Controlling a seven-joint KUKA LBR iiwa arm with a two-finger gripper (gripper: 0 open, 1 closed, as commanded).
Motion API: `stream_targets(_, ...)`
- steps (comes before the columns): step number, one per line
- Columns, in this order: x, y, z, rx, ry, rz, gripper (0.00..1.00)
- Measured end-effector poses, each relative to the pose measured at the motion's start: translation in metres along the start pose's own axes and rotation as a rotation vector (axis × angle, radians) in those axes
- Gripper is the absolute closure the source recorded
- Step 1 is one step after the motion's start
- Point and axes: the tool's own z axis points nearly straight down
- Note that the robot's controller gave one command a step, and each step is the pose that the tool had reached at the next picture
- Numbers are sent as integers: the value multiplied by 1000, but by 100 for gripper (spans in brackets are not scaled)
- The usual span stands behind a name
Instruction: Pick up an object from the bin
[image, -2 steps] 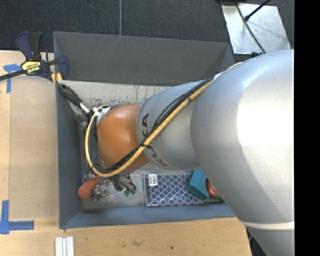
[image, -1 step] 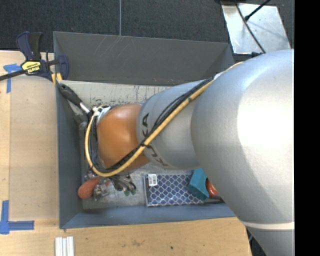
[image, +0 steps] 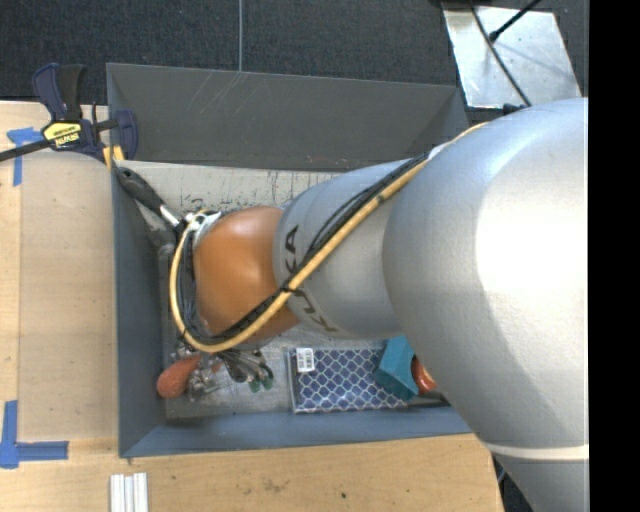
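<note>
Grey metal bin (image: 135, 330) walls enclose the work area; the arm occupies most of the interior, entering from the right.

1. Far left corner: a dark elongated thing (image: 140, 190) lies against the wall. Its kind cannot be determined.
2. Near left corner: a reddish-orange rounded thing (image: 175, 379) rests on the floor. The gripper (image: 222, 368) is low, just beside it on the right, below the orange wrist cover (image: 235, 270).
3. Gripper state: cannot be told, as the wrist hides the tip.
4. Near wall, centre: a blue box with white lattice pattern (image: 335, 382) lies flat.
5. Further right: a teal block (image: 397, 367) rests at the box's right end, and beside it an orange thing (image: 425, 378) is partly under the arm.

Progress, as judged: the descent into the bin is made. No thing is seen held. The likely candidate is the reddish-orange thing. Grasp and lift remain.
</note>
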Motion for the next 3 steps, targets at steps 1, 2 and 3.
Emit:
stream_targets(1, 0, 0, -1, 1, 5, 0, 100)
stream_targets(2, 2, 0, -6, 2, 13, 0, 100)
stream_targets(3, 3, -1, -27, 3, 19, 0, 100)
